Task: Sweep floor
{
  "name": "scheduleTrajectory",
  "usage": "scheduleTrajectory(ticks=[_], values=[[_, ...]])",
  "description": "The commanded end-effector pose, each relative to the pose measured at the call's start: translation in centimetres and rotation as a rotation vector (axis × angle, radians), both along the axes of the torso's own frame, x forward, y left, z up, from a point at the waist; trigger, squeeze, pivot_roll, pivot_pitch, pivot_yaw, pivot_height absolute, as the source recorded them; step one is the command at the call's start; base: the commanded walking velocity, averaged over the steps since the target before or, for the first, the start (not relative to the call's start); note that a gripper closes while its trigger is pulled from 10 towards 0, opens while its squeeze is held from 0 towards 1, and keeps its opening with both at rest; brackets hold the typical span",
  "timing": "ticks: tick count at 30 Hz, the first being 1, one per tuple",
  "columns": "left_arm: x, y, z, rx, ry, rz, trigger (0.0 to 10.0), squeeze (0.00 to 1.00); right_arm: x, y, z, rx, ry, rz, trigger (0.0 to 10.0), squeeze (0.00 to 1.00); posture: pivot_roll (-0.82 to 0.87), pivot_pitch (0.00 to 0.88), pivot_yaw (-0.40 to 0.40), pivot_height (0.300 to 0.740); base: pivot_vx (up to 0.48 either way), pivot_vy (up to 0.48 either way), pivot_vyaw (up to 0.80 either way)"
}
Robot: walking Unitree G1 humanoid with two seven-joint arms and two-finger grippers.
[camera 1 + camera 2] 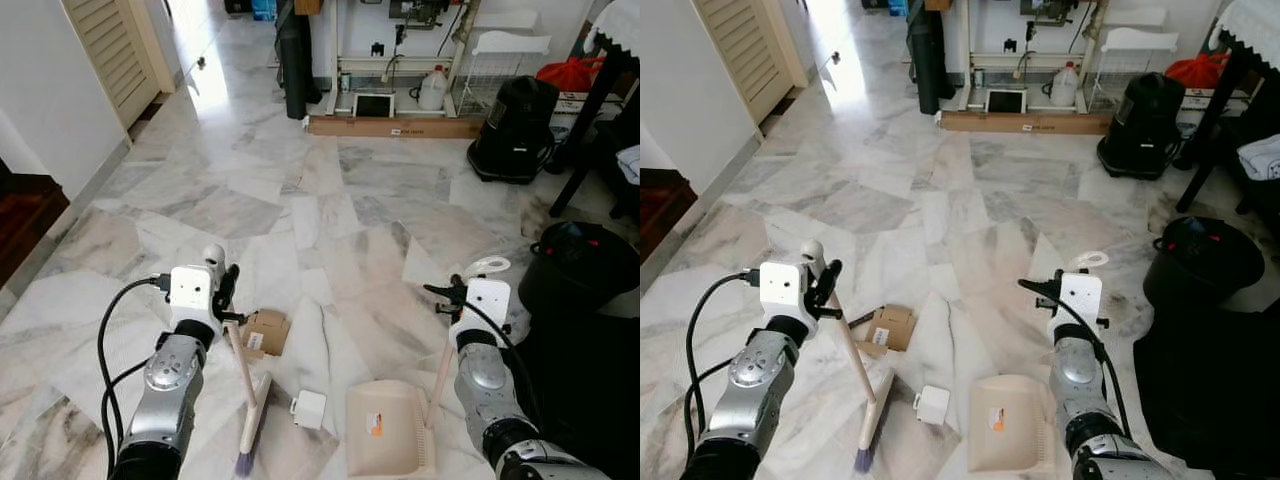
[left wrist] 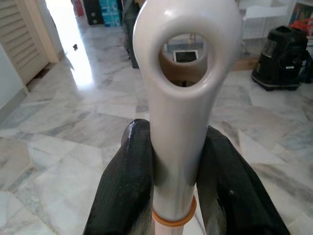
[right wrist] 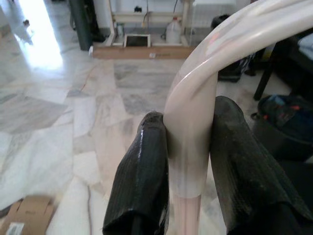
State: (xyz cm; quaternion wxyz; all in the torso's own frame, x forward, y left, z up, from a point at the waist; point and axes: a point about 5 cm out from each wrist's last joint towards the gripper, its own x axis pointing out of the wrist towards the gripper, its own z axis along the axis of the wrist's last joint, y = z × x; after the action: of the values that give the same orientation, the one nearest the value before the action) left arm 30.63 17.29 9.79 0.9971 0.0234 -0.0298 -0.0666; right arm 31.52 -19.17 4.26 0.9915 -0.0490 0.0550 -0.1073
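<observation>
My left gripper (image 1: 228,292) is shut on the white top of a broom handle (image 2: 188,98); the pale wooden broom (image 1: 247,400) slants down to its bristles on the marble floor. My right gripper (image 1: 447,295) is shut on the curved white handle (image 3: 195,127) of a cream dustpan (image 1: 388,428) that rests on the floor in front of me. Between broom and dustpan lies a small white box (image 1: 309,409). A flattened brown cardboard piece (image 1: 262,332) lies just beyond the broom.
A black bin (image 1: 583,268) stands at the right, with a dark mat under it. A black vacuum (image 1: 515,130), a long cardboard box (image 1: 395,126) and a white rack stand at the far wall. A louvred door (image 1: 115,55) is far left.
</observation>
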Motion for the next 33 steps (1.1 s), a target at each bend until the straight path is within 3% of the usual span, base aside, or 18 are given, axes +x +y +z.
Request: scheduleTrajectory(ticks=[1, 16, 28, 33], values=[[0.4, 0.0, 1.3, -0.017, -0.039, -0.021, 10.0, 0.0, 0.2, 0.6, 0.0, 0.014, 0.004, 0.02, 10.0, 0.0, 0.12, 0.089, 0.066, 0.74, 0.0, 0.0, 0.0], [1.0, -0.5, 1.3, -0.069, 0.002, -0.063, 10.0, 0.0, -0.8, 1.7, -1.2, 0.029, 0.038, 0.058, 10.0, 0.0, 0.1, 0.1, 0.071, 0.74, 0.0, 0.0, 0.0], [0.6, -1.0, 0.2, -0.111, 0.133, -0.265, 10.0, 0.0, -0.5, 1.8, -1.0, 0.028, 0.04, 0.062, 10.0, 0.0, 0.1, 0.077, 0.071, 0.74, 0.0, 0.0, 0.0], [0.5, -1.2, 0.4, -0.147, 0.144, -0.298, 10.0, 0.0, -0.4, 1.8, -1.0, 0.028, 0.039, 0.063, 10.0, 0.0, 0.1, 0.061, 0.068, 0.74, 0.0, 0.0, 0.0]])
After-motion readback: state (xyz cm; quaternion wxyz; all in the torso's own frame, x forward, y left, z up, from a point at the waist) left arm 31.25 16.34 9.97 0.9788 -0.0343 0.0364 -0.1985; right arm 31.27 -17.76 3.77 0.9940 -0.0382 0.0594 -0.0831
